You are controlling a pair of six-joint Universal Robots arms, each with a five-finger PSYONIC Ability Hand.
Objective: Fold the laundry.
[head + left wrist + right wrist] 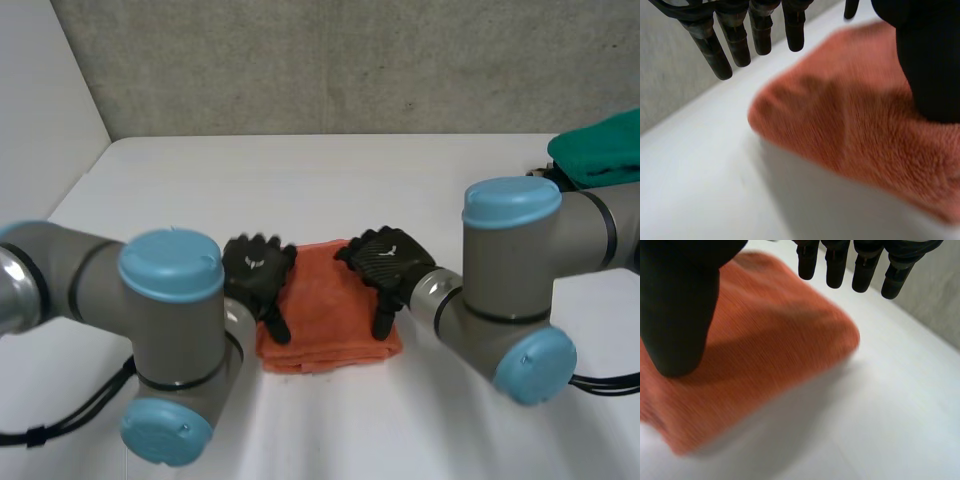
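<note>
- A white table [330, 180] fills the middle of the head view, with a grey wall [330, 60] across the top of the frame.
- The left arm [170, 330] bends in from the lower left and the right arm [510, 270] from the right. Both reach toward the centre.
- A folded orange towel [325, 300] lies flat on the table just below centre frame, between the two hands.
- A green cloth [600, 148] sits bunched at the upper right edge, well apart from the towel.
- The left hand [257, 270] is at the towel's left edge. In its wrist view the fingers [715, 50] hang straight and spread above the table just past a towel [850, 120] corner. The thumb [930, 60] is over the cloth, and whether it touches cannot be told. The hand is open and grips nothing.
- The right hand [385, 258] is at the towel's upper right, its thumb pointing down along the right edge. In its wrist view the fingers [835, 265] are straight, their tips above the far edge of the towel [770, 335], and the thumb [677, 315] is low over the cloth. This hand is also open, with nothing in its hold.
</note>
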